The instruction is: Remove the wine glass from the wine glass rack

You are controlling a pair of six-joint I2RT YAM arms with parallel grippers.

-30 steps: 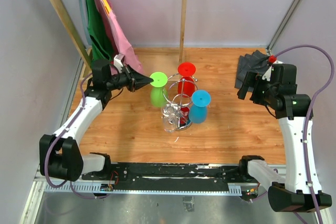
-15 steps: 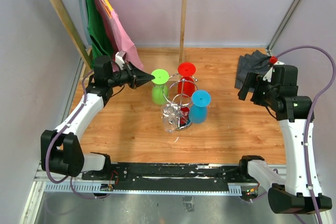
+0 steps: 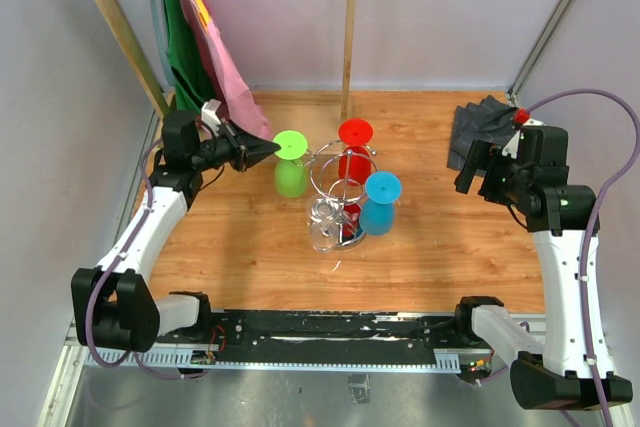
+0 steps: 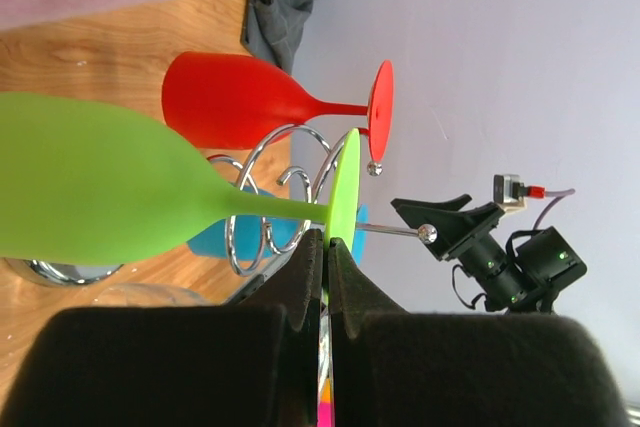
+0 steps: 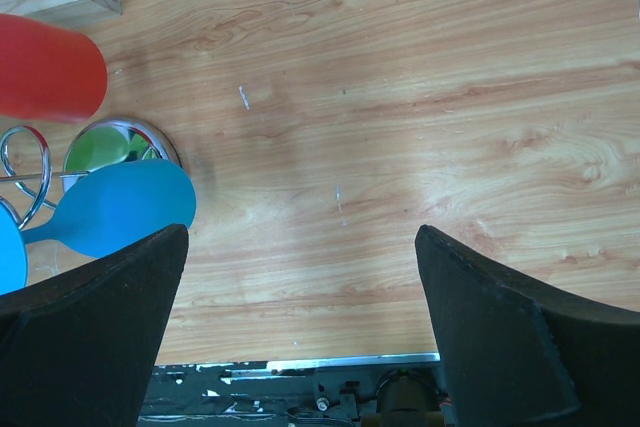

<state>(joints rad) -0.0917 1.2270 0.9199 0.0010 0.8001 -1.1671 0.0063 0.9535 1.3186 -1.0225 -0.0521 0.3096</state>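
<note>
The chrome wine glass rack (image 3: 340,192) stands mid-table with a red glass (image 3: 354,155), a blue glass (image 3: 378,204) and a clear glass (image 3: 324,230) hanging upside down on it. My left gripper (image 3: 272,147) is shut on the foot rim of the green wine glass (image 3: 290,163), which hangs clear of the rack to its left. In the left wrist view the fingertips (image 4: 312,247) pinch the green foot (image 4: 342,187); the green bowl (image 4: 90,182) fills the left. My right gripper (image 3: 470,165) is open and empty at the right, well away from the rack (image 5: 25,182).
A wooden clothes rail (image 3: 349,22) with green and pink garments (image 3: 200,42) stands at the back left, right behind the left arm. A dark cloth (image 3: 478,127) lies at the back right. Walls close in on both sides.
My left gripper has pulled the green glass left and back, off the rack's loop arm and away from the rack. The right arm has barely moved.
</note>
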